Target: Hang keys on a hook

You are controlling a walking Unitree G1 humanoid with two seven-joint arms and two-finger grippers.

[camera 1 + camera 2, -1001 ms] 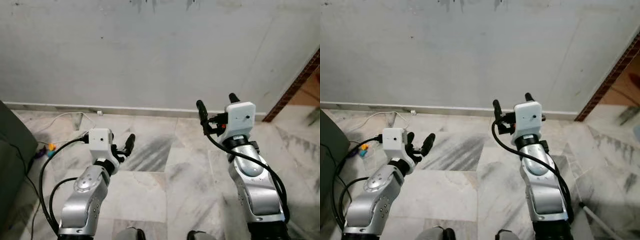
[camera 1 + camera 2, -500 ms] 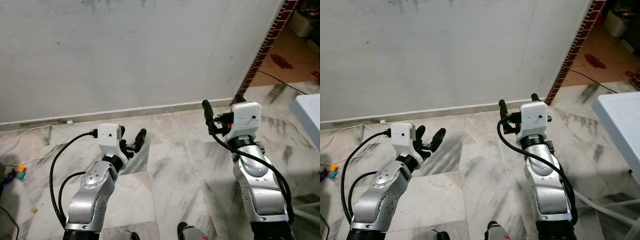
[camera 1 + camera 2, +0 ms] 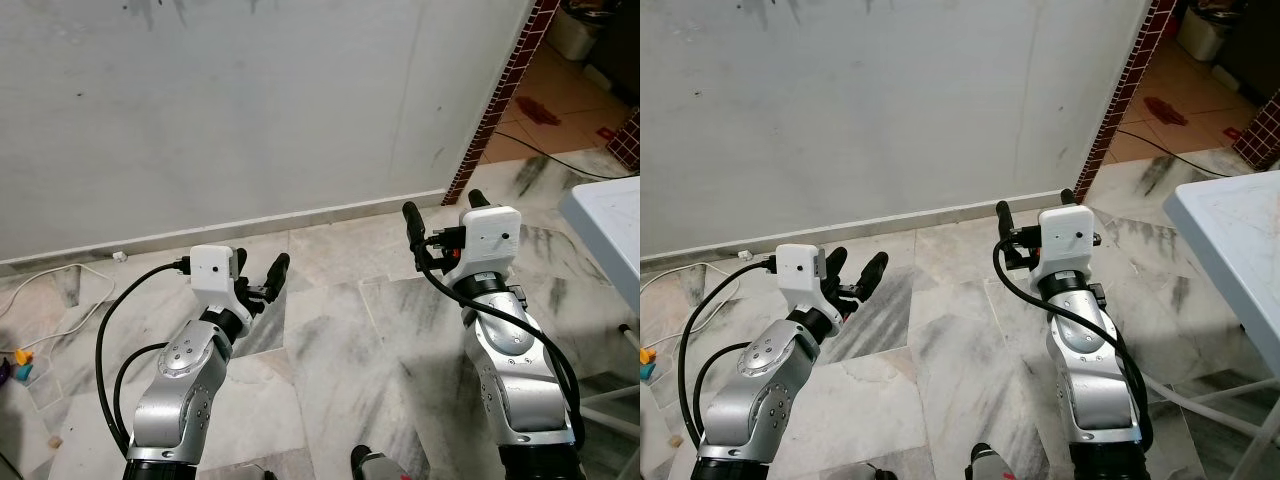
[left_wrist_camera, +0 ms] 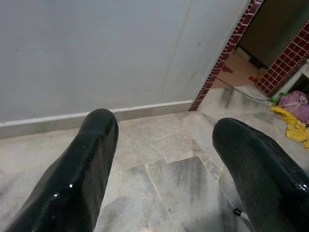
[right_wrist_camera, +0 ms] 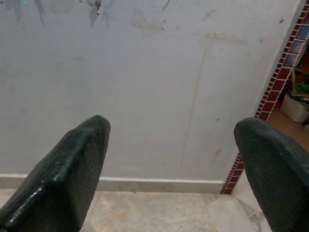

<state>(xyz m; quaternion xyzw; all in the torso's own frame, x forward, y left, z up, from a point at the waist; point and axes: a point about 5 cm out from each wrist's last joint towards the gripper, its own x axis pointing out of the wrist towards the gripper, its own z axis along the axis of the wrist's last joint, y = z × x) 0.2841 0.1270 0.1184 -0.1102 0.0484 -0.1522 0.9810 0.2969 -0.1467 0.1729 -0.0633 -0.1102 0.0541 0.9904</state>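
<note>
While nothing is being carried in either hand, the step in hand is judged to be the search for the keys. The left hand [image 3: 258, 277] is being held low over the grey-veined marble floor [image 3: 340, 330] with its two black fingers [image 4: 91, 159] spread wide and nothing between them. The right hand [image 3: 440, 212] is being held higher, facing the plain grey plastered wall [image 3: 250, 110], its fingers [image 5: 72, 169] likewise parted and bare. High on that wall, well above and away from the right hand, a small dark hanging object [image 5: 98, 6] is being shown in the right wrist view; whether it is a hook or keys cannot be told. The keys are yet to be located, so further looking around is being called for next, perhaps toward the pale surface [image 3: 1230, 240] at the right.
</note>
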